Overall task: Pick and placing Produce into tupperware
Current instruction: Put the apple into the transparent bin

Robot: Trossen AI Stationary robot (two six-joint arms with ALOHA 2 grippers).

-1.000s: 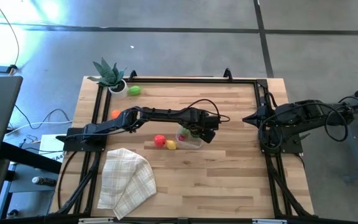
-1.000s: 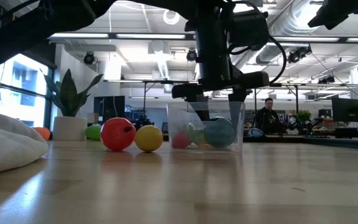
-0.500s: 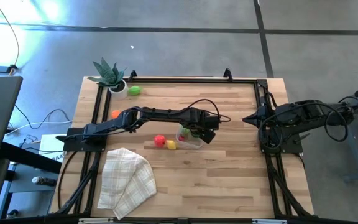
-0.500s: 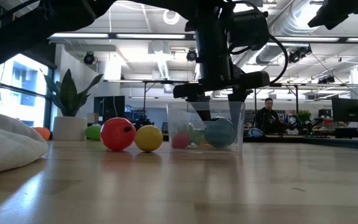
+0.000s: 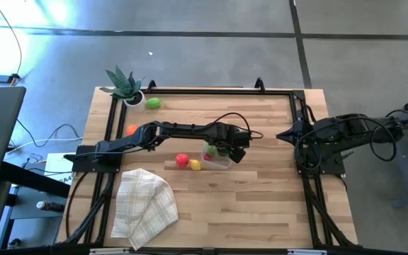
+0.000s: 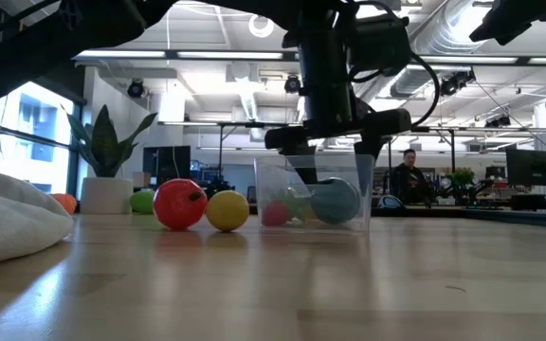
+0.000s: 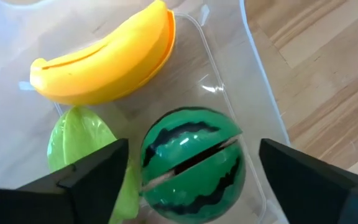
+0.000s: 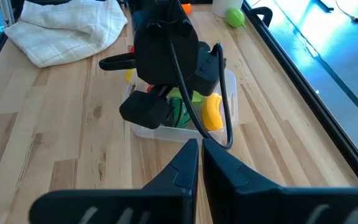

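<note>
The clear tupperware (image 5: pixel 218 157) stands mid-table. In it lie a dark green striped watermelon (image 7: pixel 194 165), a yellow banana-shaped piece (image 7: pixel 104 59) and a light green piece (image 7: pixel 73 140). My left gripper (image 7: pixel 194 149) hangs open over the tub, pointing steeply down. Its fingers stand on either side of the watermelon with a small gap on each side. A red ball (image 5: pixel 182 160) and a yellow one (image 5: pixel 195 165) rest on the table left of the tub. An orange piece (image 5: pixel 132 129) and a light green one (image 5: pixel 153 103) lie farther back left. My right gripper (image 8: pixel 194 162) waits shut at the table's right side.
A spiky green plant in a white pot (image 5: pixel 126 85) stands at the far left corner. A checked beige cloth (image 5: pixel 144 205) lies crumpled at the near left. A black frame (image 5: pixel 296 113) runs along the table's edges. Bare wood lies near and right of the tub.
My left gripper has stayed over the tub, and its fingers have spread a little wider in the low view. The watermelon sits in the tub where it was.
</note>
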